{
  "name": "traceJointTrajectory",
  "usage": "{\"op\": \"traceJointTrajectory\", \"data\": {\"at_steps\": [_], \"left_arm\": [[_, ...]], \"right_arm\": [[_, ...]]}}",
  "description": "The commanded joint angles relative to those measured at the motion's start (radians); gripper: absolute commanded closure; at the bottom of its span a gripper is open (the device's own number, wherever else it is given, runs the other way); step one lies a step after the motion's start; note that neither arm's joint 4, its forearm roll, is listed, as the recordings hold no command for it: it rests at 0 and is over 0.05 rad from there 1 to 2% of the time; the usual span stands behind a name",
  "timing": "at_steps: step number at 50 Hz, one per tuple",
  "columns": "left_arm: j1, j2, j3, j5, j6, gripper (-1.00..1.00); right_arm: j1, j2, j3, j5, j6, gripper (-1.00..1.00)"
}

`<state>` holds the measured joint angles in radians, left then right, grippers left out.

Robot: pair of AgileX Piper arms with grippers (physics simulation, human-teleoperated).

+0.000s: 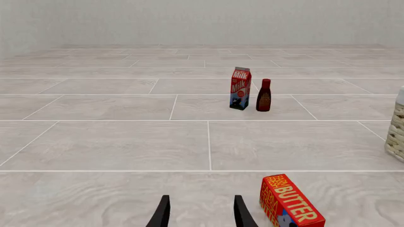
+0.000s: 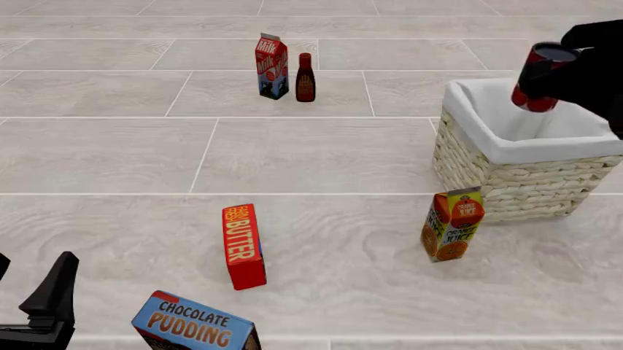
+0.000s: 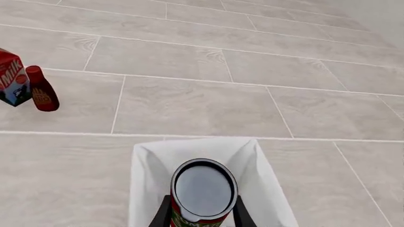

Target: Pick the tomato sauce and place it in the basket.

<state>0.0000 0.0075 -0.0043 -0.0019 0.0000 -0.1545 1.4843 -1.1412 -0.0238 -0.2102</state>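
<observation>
While lowering, what mattered: I needed to keep the tomato sauce [image 2: 538,77] centred above the basket [image 2: 526,186] and let go only once low inside.
Right pincer [image 3: 203,213]: pinching the can, tilted, over the liner at far right.
Left pincer [image 1: 200,213]: spread, holding nothing, near left.
Basket contents: none that I could see.
</observation>
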Motion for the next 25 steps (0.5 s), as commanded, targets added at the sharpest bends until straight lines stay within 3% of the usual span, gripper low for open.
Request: {"op": "traceJointTrajectory", "data": {"at_steps": [1,25], "left_arm": [[0.000,0.000,0.000,0.000,0.000,-1.00],[0.000,0.000,0.000,0.000,0.000,-1.00]], "right_arm": [[-0.015,0.035,-0.013,-0.015,0.021,1.00],[-0.025,0.130,-0.036,-0.046,0.018,1.00]]}}
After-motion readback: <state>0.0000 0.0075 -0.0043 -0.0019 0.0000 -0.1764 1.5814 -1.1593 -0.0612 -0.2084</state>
